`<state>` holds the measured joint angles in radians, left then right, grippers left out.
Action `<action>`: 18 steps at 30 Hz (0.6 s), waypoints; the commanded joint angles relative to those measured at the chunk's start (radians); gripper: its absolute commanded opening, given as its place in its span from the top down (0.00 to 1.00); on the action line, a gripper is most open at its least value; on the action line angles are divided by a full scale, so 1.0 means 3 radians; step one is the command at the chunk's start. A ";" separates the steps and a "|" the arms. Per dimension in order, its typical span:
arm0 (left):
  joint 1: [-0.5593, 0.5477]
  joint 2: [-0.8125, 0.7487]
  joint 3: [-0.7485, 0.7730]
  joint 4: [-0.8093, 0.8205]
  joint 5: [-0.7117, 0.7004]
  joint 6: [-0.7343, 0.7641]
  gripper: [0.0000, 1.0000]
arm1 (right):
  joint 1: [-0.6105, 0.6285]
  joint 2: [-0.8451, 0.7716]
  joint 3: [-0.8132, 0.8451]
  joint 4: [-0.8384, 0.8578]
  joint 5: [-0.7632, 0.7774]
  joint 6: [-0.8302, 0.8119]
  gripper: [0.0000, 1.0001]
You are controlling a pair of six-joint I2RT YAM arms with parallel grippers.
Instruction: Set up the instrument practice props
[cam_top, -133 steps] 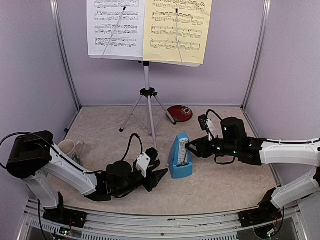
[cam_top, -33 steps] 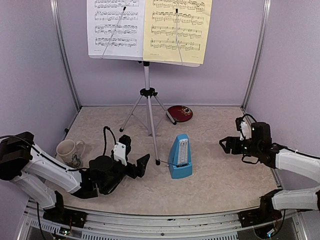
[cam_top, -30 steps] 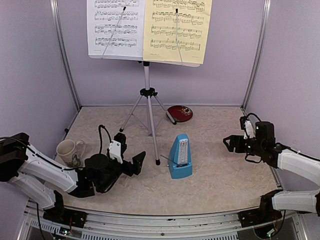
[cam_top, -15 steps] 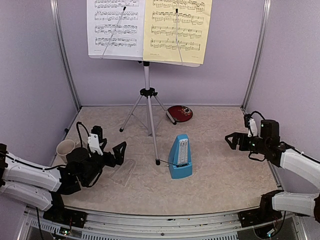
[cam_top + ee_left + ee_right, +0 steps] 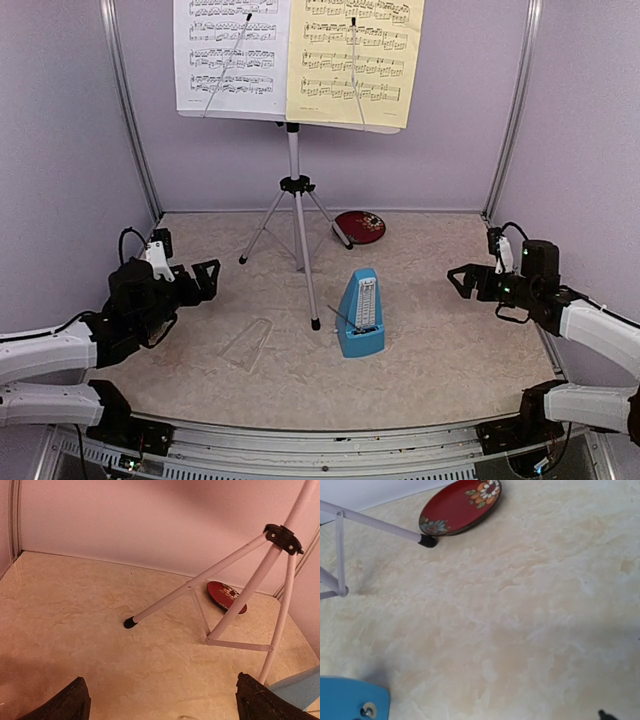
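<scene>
**Though nothing was gripped, every music prop was in view**

Your left pincer (image 5: pixel 162 702) was spread wide and empty, well above the tabletop (image 5: pixel 450 360) at the left. Your right pincer (image 5: pixel 460 282) was also spread, gripping nothing, at the far right. Between them stood the music stand (image 5: pixel 294 200), carrying the white sheet (image 5: pixel 232 55) and yellow sheet (image 5: pixel 352 60) side by side. The blue metronome (image 5: pixel 360 313) stood upright just right of the stand's front foot. Its clear cover (image 5: pixel 246 345) lay flat to the left, apart from it. A red plate (image 5: pixel 360 226) lay behind.

Tripod (image 5: pixel 296 186) and metronome (image 5: pixel 361 315) block passage through centre.
</scene>
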<state>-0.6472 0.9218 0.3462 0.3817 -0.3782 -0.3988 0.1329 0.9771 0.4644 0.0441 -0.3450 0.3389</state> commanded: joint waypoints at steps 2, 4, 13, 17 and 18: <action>0.0665 0.0123 0.0408 -0.0825 0.0747 -0.0511 0.01 | -0.0071 0.0030 0.0037 0.0176 -0.0082 0.0071 0.00; 0.0791 0.0258 0.0616 -0.1085 0.0784 -0.0570 0.01 | -0.0115 0.0052 0.0051 0.0222 -0.0165 0.0114 0.00; 0.0916 0.0783 0.1471 -0.1831 0.0711 -0.0527 0.01 | -0.0460 -0.0168 0.0048 0.0485 -0.0552 0.0328 0.00; 0.0920 0.0799 0.1650 -0.1960 0.0613 -0.0476 0.01 | -0.0606 -0.0386 0.0080 0.0497 -0.0670 0.0361 0.00; 0.0922 0.0788 0.1691 -0.2007 0.0562 -0.0447 0.01 | -0.0652 -0.0441 0.0091 0.0491 -0.0705 0.0367 0.00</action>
<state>-0.3786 1.1606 0.7971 -0.1326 -0.1802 -0.5499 -0.0196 0.9085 0.4644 0.1486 -0.4976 0.4271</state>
